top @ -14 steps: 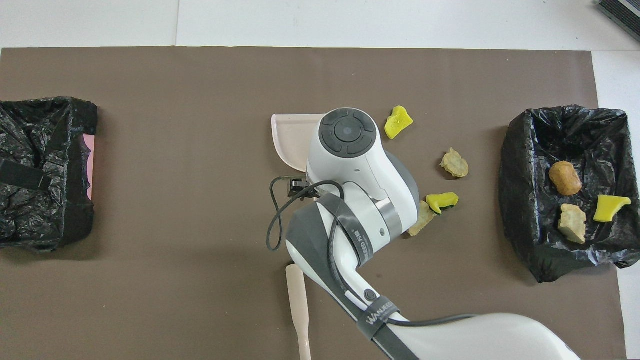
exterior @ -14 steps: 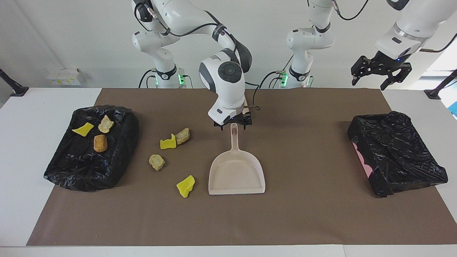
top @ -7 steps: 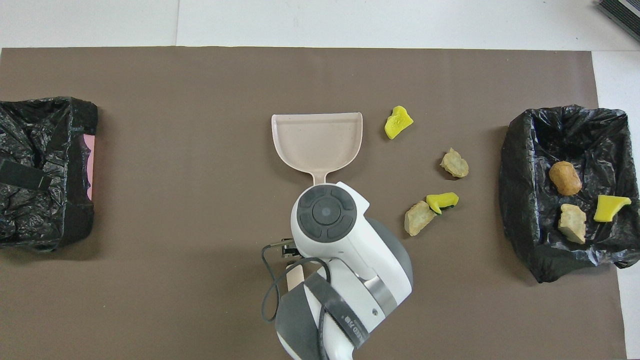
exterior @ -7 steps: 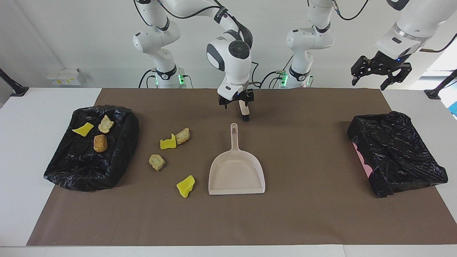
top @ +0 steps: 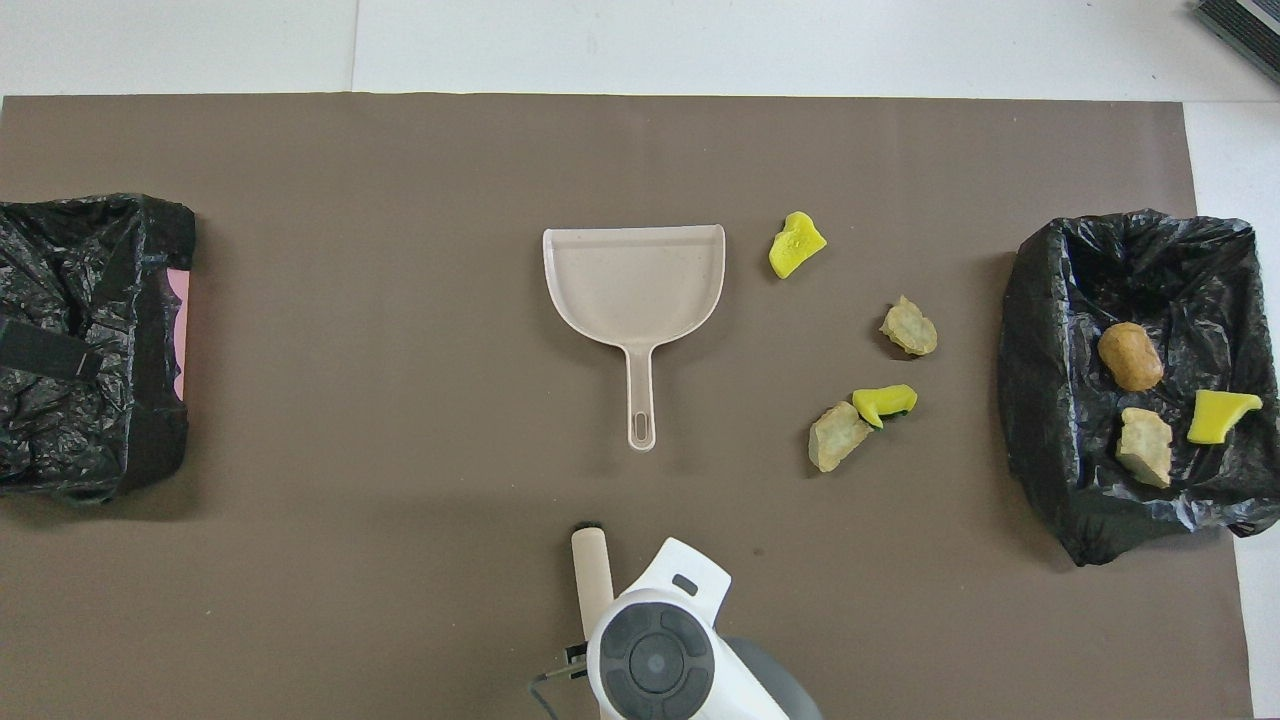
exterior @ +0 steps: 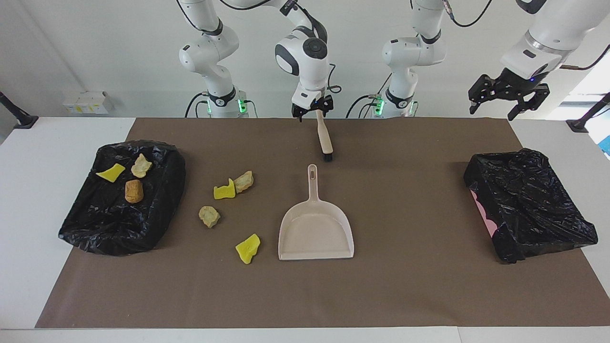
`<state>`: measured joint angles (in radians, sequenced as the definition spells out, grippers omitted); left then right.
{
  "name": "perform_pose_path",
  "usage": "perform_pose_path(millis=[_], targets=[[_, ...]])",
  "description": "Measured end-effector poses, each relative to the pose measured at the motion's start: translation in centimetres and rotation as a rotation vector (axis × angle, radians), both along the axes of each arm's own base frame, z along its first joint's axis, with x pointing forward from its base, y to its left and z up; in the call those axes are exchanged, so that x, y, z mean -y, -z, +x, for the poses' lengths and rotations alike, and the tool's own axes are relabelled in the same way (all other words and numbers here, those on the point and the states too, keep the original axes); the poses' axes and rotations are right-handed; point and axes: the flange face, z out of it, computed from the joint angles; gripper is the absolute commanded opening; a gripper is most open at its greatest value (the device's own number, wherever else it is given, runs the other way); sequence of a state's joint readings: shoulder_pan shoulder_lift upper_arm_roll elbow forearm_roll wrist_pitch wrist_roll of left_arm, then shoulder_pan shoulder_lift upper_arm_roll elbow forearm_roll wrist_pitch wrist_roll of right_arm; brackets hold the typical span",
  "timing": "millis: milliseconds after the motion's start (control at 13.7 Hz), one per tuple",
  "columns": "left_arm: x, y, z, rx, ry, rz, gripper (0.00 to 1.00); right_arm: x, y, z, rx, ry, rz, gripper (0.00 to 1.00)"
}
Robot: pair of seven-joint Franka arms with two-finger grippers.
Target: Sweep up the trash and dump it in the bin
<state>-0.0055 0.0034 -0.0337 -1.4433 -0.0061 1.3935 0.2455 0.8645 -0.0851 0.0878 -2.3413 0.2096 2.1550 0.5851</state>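
Two hands up, neither holding anything. Right hand point(exterior: 313, 113) hovers at the robots' edge of the brown mat point(exterior: 429, 295), right over the handle end of the brush point(exterior: 324, 138). Its jaws stand wide and I see no grip on the handle. The brush lies flat on the mat, bristles pointing away from the robots toward the dustpan point(exterior: 316, 228). Left hand point(exterior: 505, 102) waits in the air over the left arm's end of the table point(exterior: 28, 214), jaws wide, empty.

Dustpan is mid-mat, farther from the robots than the brush, with its handle toward the brush and its mouth facing away.

Trash is split. Four chunks are loose on the mat between the dustpan and the black-lined bin point(exterior: 119, 233) at the right arm's end:
- tan chunk point(exterior: 244, 181), touching the yellow-green chunk
- yellow-green chunk point(exterior: 224, 191)
- second tan chunk point(exterior: 209, 216)
- yellow chunk point(exterior: 248, 248), farthest out, just beside the dustpan mouth

Three more sit in that bin: tan piece point(exterior: 141, 165), yellow piece point(exterior: 110, 172), orange-brown piece point(exterior: 134, 190). Second bin point(exterior: 529, 209) is at the left arm's end; no trash visible in it.

Step, as I judge it: picking up the brush, sweep not started. Next, the right hand drops onto the handle and closes square. Dustpan likely needs the left hand and a turn toward the loose chunks.
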Motion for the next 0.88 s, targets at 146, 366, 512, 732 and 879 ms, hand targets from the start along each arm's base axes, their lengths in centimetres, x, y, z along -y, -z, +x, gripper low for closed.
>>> perform_pose_path(millis=[146,366,512,732,879], targets=[[0.1,0.0,0.0,-0.001,0.003,0.0,1.0,-0.7,1.0,-1.8,-0.006,0.005,0.024,0.95],[1.3,0.0,-0.1,-0.002,0.023,0.0,1.0,-0.6,1.4,-2.1,-0.016,0.012,0.023,0.83],[3.0,0.1,-0.1,0.016,0.054,-0.002,1.0,-0.5,1.8,-2.2,-0.025,0.017,0.018,0.78],[7.8,2.1,-0.7,0.042,0.063,0.002,1.0,-0.8,2.1,-2.8,-0.049,0.026,0.025,0.72],[11.8,4.3,-0.8,0.064,0.035,0.001,1.0,-1.1,2.4,-3.3,-0.052,0.015,0.022,0.71]])
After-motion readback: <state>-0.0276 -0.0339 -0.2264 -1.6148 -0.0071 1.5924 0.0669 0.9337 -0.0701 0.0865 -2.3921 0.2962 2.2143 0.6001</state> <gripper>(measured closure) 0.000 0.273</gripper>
